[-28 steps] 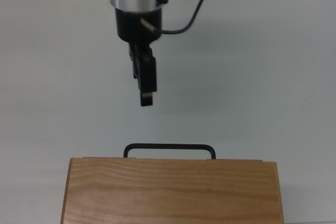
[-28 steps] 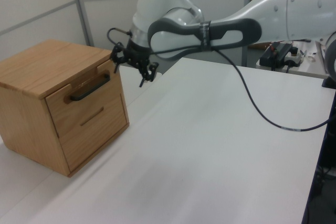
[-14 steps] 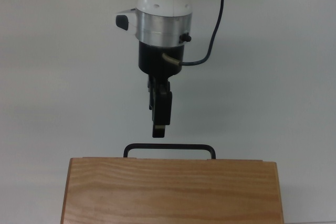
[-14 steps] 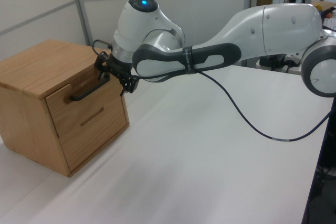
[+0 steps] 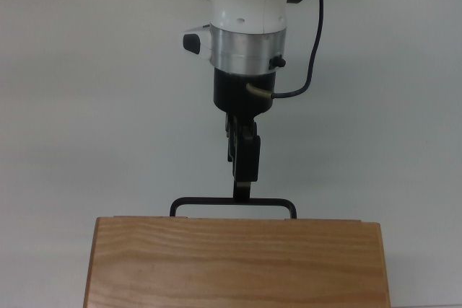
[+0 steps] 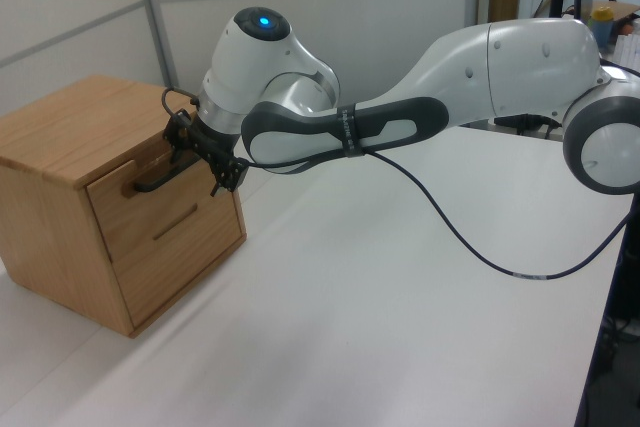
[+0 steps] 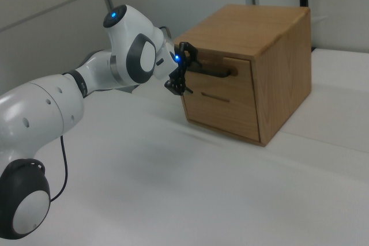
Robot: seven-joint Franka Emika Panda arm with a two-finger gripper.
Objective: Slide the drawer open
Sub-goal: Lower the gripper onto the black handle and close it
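Wooden cabinet stands on the white table, far to the left view's left, with its front face turned toward the open tabletop. The drawer is the upper one in that face; its front panel sits level with the cabinet front in the left view and in the right view, so I judge it fully closed, with no travel yet. The black handle runs across the drawer front, and in the top view it shows as a thin bar just clear of the cabinet's top edge. Next along, the gripper is at the handle: in the top view its tip meets the bar a little to the top view's right of the bar's middle, and in the left view the fingers sit toward the far end of the handle. The fingers are spread, but I cannot tell whether they are hooked round the bar; they overlap the bar in all three views. The arm stretches away to the left view's right, with a black cable looping down to the table. Progress, as I judge it: the approach is done, the grip on the handle is still to come, and the whole outward pull remains.
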